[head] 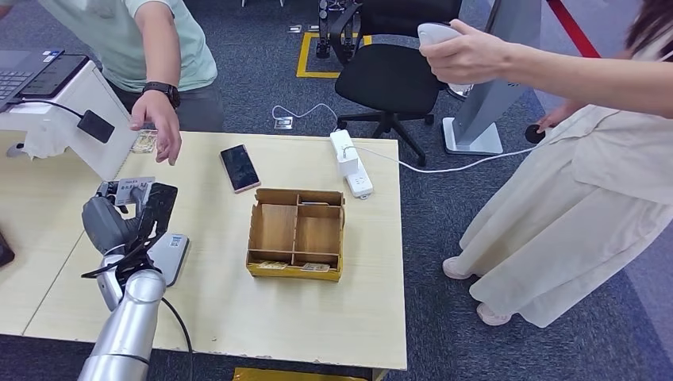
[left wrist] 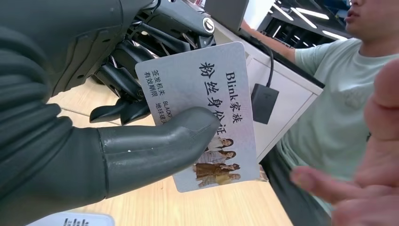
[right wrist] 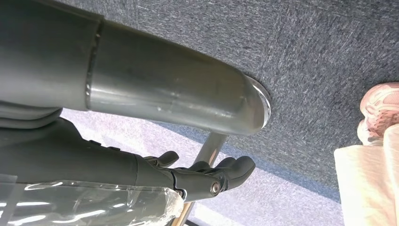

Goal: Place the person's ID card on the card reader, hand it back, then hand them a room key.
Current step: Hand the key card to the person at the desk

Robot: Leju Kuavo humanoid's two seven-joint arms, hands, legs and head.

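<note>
My left hand (head: 127,214) is pinching the ID card (left wrist: 207,113): thumb (left wrist: 155,146) pressed on the printed face, darker fingers (left wrist: 127,80) backing it from behind. The card is off the desk, held above its left part, tilted up toward the person.

Right hand (right wrist: 207,176) hangs beside my body over the carpet, fingers loosely curled, nothing in it that I can see.

Handling, my read: the card is thin, stiff plastic, very light, glossy face. Slippery under a smooth thumb, so the pinch needs steady pressure, but it won't crush. The grip comes over one long edge; the far long edge with the title is free, and that's where the person should take it.

Nearest on the desk: the card reader (head: 171,254), flat grey, right beside my left forearm near the front-left edge. Middle of the desk: cardboard organiser box (head: 297,232) with compartments; a few flat things lie along its front slots, too small to tell if they're room keys. Further back: a phone (head: 240,167), and a power strip (head: 351,163) at the back edge.

Beyond that, the person's open hand (head: 159,127) hangs over the back-left corner, just past the card, not touching it.

Looks like the hand-back step. Risk: releasing before they have a grip, and the card drops.
</note>
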